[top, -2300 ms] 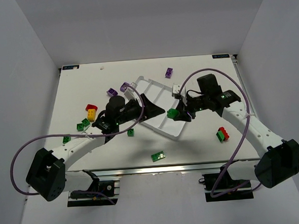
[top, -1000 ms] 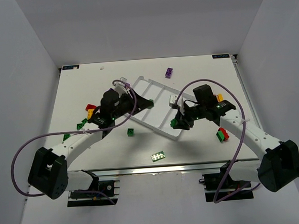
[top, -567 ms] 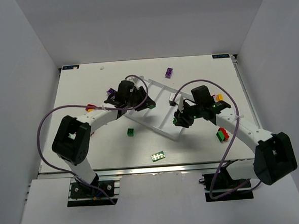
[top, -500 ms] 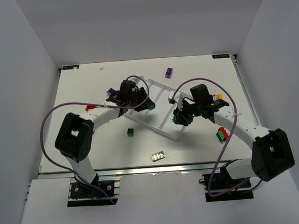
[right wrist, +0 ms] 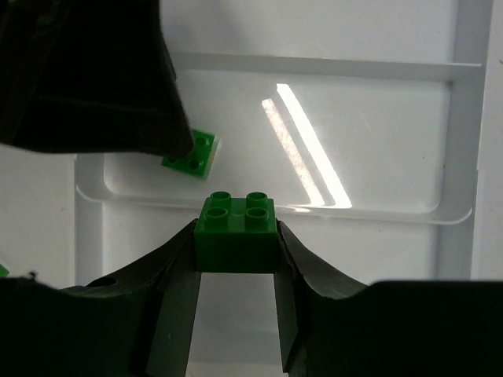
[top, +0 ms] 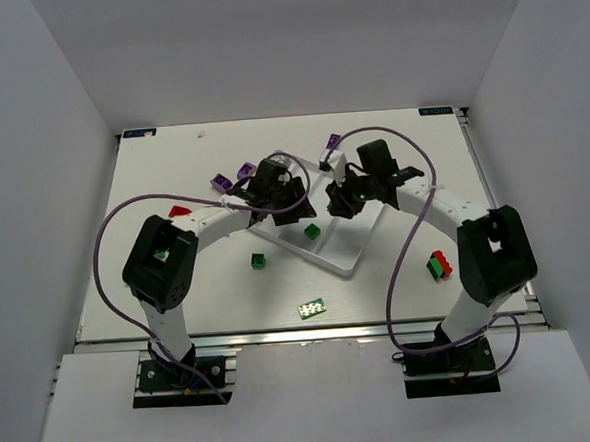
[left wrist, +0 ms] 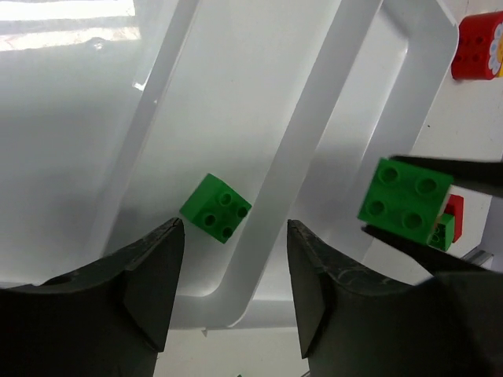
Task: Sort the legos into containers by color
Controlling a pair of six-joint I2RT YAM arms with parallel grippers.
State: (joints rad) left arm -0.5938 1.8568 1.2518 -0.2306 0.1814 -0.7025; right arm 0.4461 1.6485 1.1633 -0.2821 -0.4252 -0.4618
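L gripper (left wrist: 234,250) hangs over the white tray (left wrist: 314,149), jaws spread w/ nothing between them. Right below it, 1 green lego (left wrist: 215,207) lies flat in a compartment (left wrist: 236,94), near its rounded end & just beside a divider. R gripper (right wrist: 236,236) is pinching a 2nd green lego (right wrist: 236,223) by its sides, studs up, above the tray (the 2 grippers sit close together, L's black body filling the upper-left of R's wrist view). On the table (top: 179,288) outside the tray: small green brick (top: 259,260), green plate (top: 311,308), red-green pair (top: 438,265), purple lego (top: 219,183) near a 2nd purple lego (top: 244,171), red lego (top: 179,210).
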